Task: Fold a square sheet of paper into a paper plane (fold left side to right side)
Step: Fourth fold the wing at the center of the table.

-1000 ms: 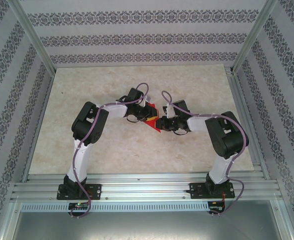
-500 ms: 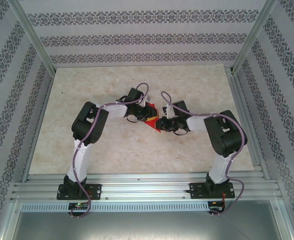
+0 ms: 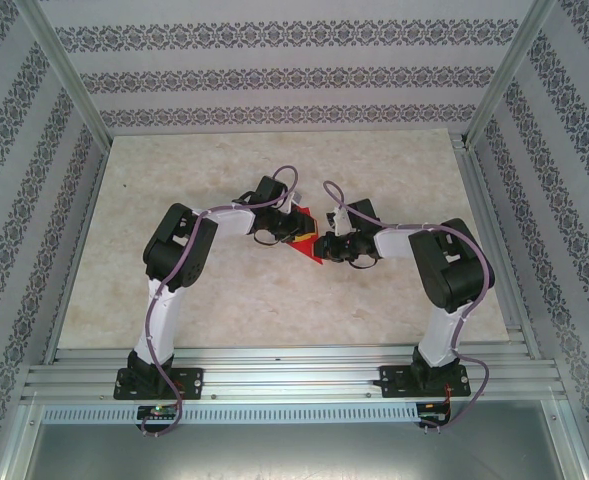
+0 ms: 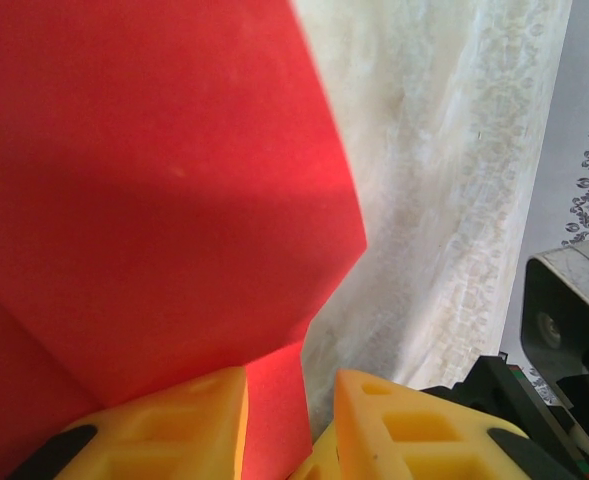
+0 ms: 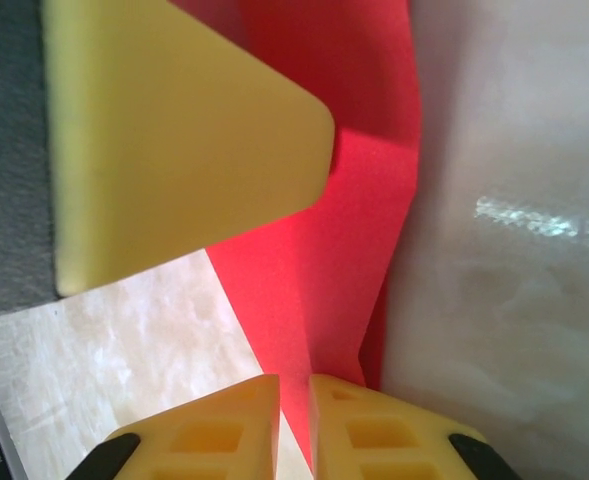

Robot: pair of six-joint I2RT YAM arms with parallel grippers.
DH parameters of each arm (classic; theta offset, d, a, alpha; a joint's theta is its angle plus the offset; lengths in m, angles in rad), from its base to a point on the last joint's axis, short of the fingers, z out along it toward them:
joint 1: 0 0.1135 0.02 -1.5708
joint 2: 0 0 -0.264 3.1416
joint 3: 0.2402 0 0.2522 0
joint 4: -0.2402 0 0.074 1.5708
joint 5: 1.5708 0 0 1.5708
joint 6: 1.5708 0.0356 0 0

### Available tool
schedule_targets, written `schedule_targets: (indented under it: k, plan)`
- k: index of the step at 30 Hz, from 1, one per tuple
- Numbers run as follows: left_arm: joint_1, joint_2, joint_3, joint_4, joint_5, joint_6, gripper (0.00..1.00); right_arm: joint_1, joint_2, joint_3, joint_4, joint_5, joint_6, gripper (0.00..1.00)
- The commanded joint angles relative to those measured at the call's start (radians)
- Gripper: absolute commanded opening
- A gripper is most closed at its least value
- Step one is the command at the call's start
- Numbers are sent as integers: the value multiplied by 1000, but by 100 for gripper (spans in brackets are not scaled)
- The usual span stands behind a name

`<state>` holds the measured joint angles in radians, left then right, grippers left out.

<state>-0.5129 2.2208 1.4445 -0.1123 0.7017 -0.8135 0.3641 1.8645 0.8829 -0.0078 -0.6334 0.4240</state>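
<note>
Sheet of paper: the red sheet of paper (image 3: 310,252) sat partly folded around the middle of the worktop (image 3: 224,300), well apart from all four edges. It lay between the two grippers, and one pointed corner aimed at the near edge.
Paper's shape: the left wrist view showed a broad red panel (image 4: 174,200) raised off the surface, with an angled free edge. The right wrist view showed a creased red flap (image 5: 324,250).
Right gripper: the right gripper (image 5: 294,392) had its yellow fingers nearly together, closing on a thin red edge of the paper. From above it sat at the paper's right side (image 3: 322,245).
Left gripper: the left gripper (image 4: 289,385) stood partly open with a red strip between its fingers. The strip lay against one finger, and a gap showed beside the other. From above it sat at the paper's far-left side (image 3: 294,228).
Change: the right wrist had shifted very slightly toward the far edge. The paper and the left arm had kept their place.
</note>
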Motion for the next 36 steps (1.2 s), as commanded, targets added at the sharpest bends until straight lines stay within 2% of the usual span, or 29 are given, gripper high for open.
schedule_targets:
  k: [1, 6, 12, 22, 26, 31, 36]
  plan:
    - [17, -45, -31, -13, -22, 35, 32, -7, 44, 5, -74, 39, -19, 14]
    - [66, -150, -42, -43, -7, 69, 39, -6, 54, 5, -105, 66, -10, 12]
    - [133, -217, -3, -153, -22, 155, 40, -4, 64, 11, -119, 69, -16, 12]
    - [130, -70, 315, -440, 43, 585, 49, -1, 67, 13, -119, 69, -22, 12]
    - [117, 19, 466, -577, 65, 712, 51, 1, 67, 15, -117, 69, -18, 12]
    - [122, 91, 520, -598, -5, 726, 58, 3, 65, 17, -120, 67, -20, 12]
    - [126, 89, 492, -553, 29, 689, 58, 3, 71, 24, -139, 76, -31, 12]
